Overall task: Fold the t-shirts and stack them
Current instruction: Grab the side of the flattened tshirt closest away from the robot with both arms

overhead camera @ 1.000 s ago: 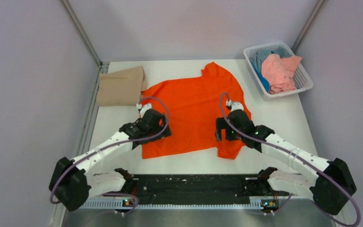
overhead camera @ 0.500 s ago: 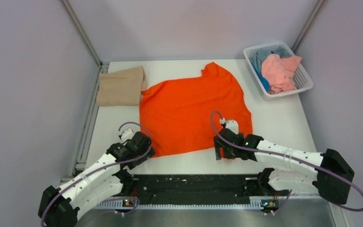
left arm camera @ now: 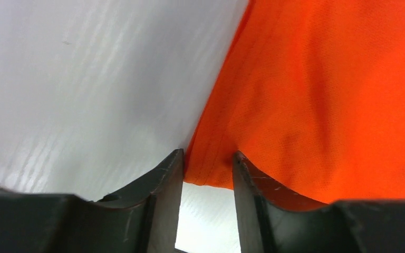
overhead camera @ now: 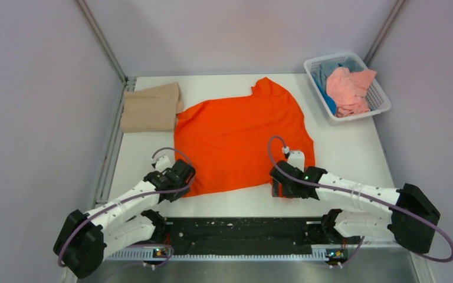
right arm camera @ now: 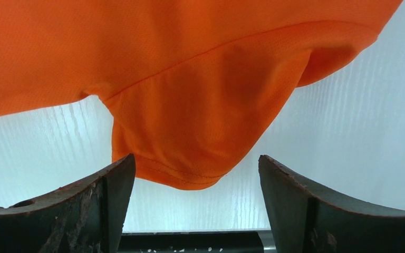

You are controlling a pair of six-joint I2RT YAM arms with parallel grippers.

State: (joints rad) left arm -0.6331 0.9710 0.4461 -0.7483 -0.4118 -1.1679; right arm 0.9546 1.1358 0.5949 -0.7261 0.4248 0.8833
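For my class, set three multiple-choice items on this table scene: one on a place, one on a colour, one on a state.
1. Where does the basket stand? A far right corner; B near left corner; C centre.
2. What colour is the folded shirt at far left? A blue; B tan; C green.
3. How is the right pincer? A open, astride a sleeve of the orange shirt; B shut on the basket; C lifting the folded shirt.
Key: 1 A, the top view shows it far right; 2 B, its cloth is tan; 3 A, its jaws stand wide apart, orange cloth between.
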